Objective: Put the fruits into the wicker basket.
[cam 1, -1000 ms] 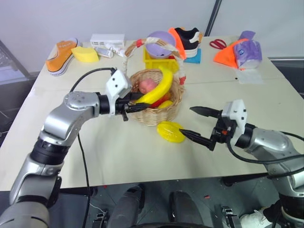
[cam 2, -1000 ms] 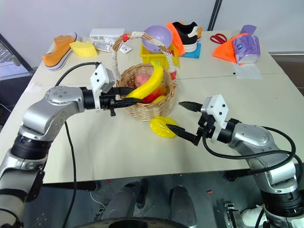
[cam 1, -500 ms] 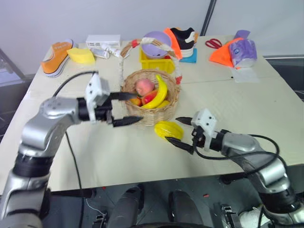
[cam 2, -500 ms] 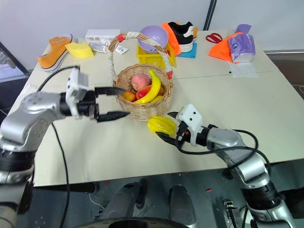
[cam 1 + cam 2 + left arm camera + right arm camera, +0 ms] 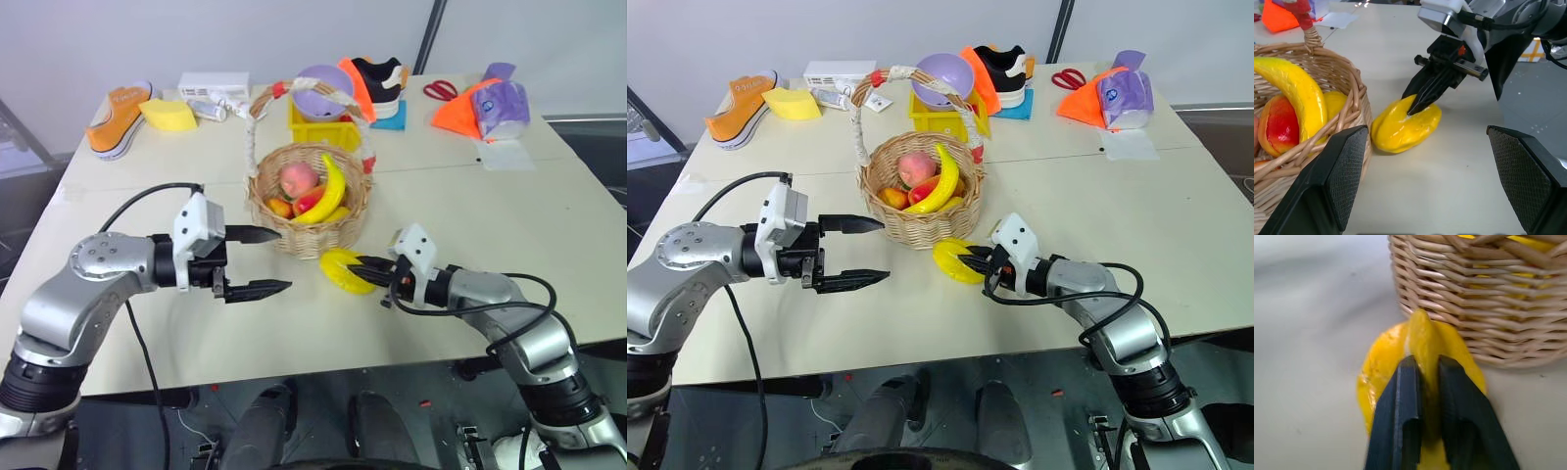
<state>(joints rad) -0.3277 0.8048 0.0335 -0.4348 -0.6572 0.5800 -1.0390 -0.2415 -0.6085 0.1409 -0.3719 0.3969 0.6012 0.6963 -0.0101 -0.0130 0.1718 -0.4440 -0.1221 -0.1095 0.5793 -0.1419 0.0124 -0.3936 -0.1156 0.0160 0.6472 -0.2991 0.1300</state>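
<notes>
The right claw (image 5: 972,266) is pinched shut on a ridge of the yellow starfruit (image 5: 952,262), which lies on the counter (image 5: 1176,225) just in front of the wicker basket (image 5: 919,223), touching or nearly touching its wall. Beyond that claw, the basket holds the banana (image 5: 942,182), the peach (image 5: 916,167) and the red-yellow mangoes (image 5: 921,193). The left claw (image 5: 862,252) hangs spread wide and empty, off to the basket's left side, well apart from the starfruit.

Head stereo overlooking table (image 5: 294,323); close wrist views.
</notes>
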